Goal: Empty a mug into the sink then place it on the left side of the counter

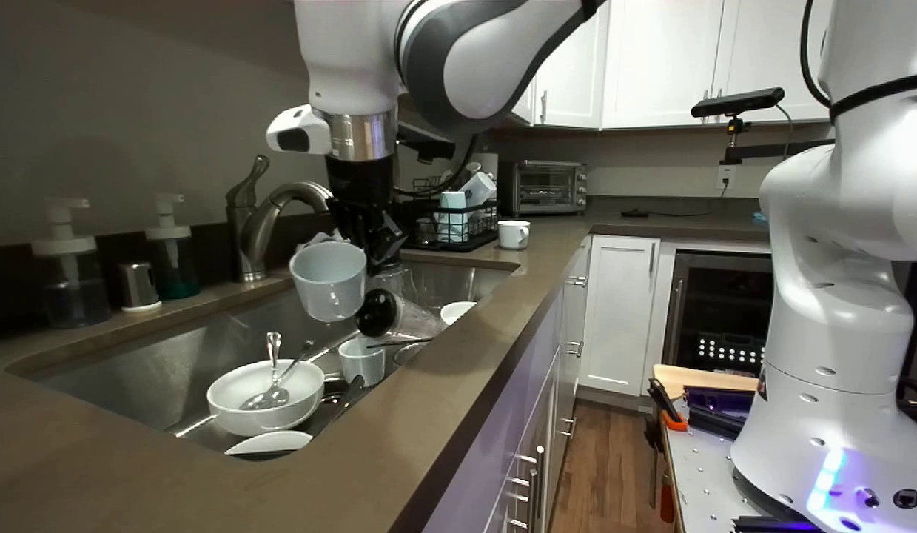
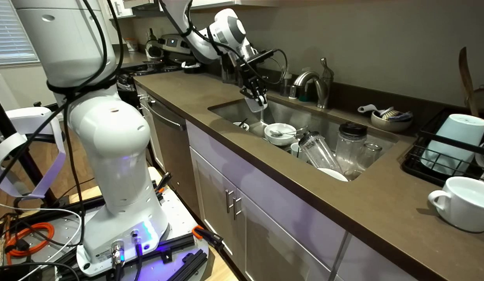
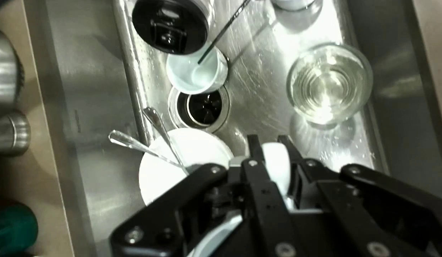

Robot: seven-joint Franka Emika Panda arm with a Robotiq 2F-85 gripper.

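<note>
My gripper (image 3: 269,142) is shut on the handle of a white mug (image 3: 278,162), whose body is mostly hidden behind the fingers in the wrist view. In both exterior views the mug (image 1: 329,285) (image 2: 255,104) hangs tilted above the sink (image 1: 143,374) (image 2: 304,125). A thin bright reflection shows below it on the steel of the sink in an exterior view. The gripper also shows in an exterior view (image 2: 258,96) beside the mug. The grey-brown counter (image 1: 436,414) (image 2: 382,212) surrounds the sink. Another white mug (image 1: 513,234) (image 2: 468,203) stands upright on the counter.
The sink holds a white bowl (image 1: 273,403) with spoons, a light cup (image 3: 203,69), a drinking glass (image 3: 329,84) and a black-lidded jar (image 1: 410,318). The faucet (image 1: 273,222) (image 2: 320,88) stands behind the sink. A black dish rack (image 2: 441,152) and soap dispensers (image 1: 66,274) stand around it.
</note>
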